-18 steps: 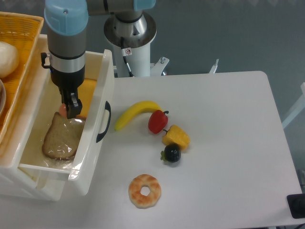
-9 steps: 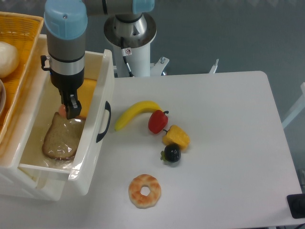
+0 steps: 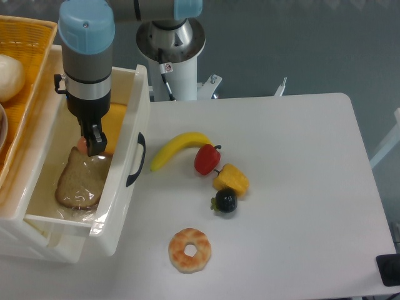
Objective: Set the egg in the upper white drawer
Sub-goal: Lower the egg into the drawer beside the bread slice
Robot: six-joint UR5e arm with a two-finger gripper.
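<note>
Since the frame a second ago the pincer [image 3: 92,145] has barely moved inside the upper white drawer [image 3: 128,125], and little else has shifted; its dark fingers [image 3: 95,139] are seen close together over the far end of a bread slice [image 3: 80,181], and whether anything is clamped between them cannot be told. The egg [image 3: 82,144] is glimpsed as a small salmon patch just to the left of the fingertips, touching or nearly touching them, within the drawer and at the top edge of the bread slice; most of it is hidden by the pincer. A yellow wicker basket [image 3: 28,37] is seen to the left of the pincer, with a white ball [image 3: 9,76] in it. On the desk [image 3: 294,187], to the right of the pincer and outside the drawer, a banana [image 3: 178,147], a red pepper [image 3: 207,159], a yellow pepper [image 3: 231,179] and a black plum [image 3: 225,201] are grouped; a donut [image 3: 190,250] lies apart, lower right of the pincer.
</note>
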